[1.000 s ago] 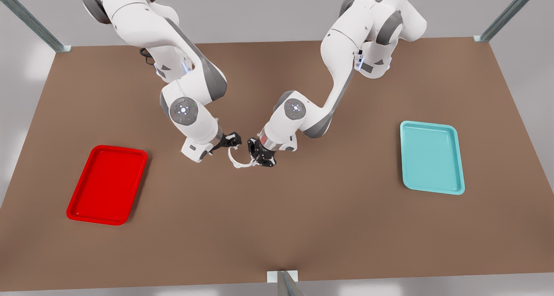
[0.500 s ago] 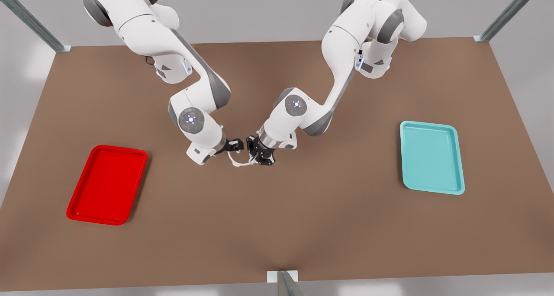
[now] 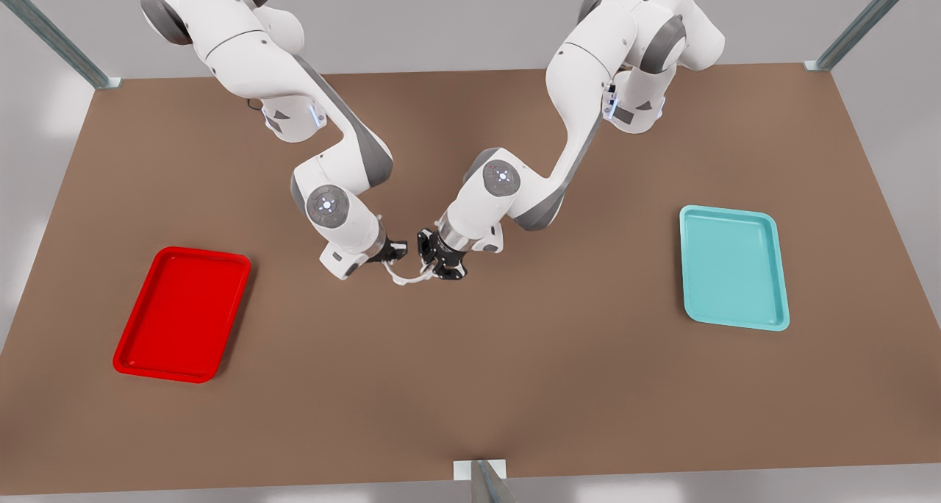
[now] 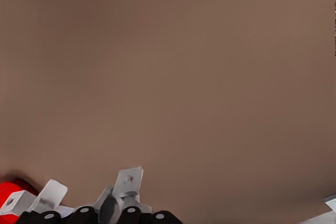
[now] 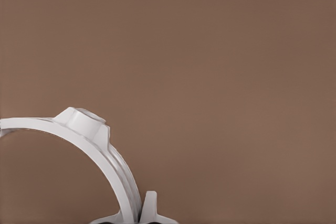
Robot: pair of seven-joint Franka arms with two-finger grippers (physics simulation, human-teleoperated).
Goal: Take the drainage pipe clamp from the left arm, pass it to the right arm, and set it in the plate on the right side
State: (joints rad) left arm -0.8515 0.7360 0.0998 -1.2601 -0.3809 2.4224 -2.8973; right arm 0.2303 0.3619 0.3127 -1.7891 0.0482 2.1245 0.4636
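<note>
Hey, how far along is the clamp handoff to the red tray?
Done: the right hand holds the clamp up off the table, mid-table. In hand: the handoff. The left hand is at the clamp's other end, though I can't tell if it has taken hold. Left: the right hand lets go, then the carry to the red tray, which holds nothing yet.

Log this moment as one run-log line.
phase: handover | left claw: at clamp's other end | right claw: shut on drainage pipe clamp | red tray: clamp not in it yet
</note>
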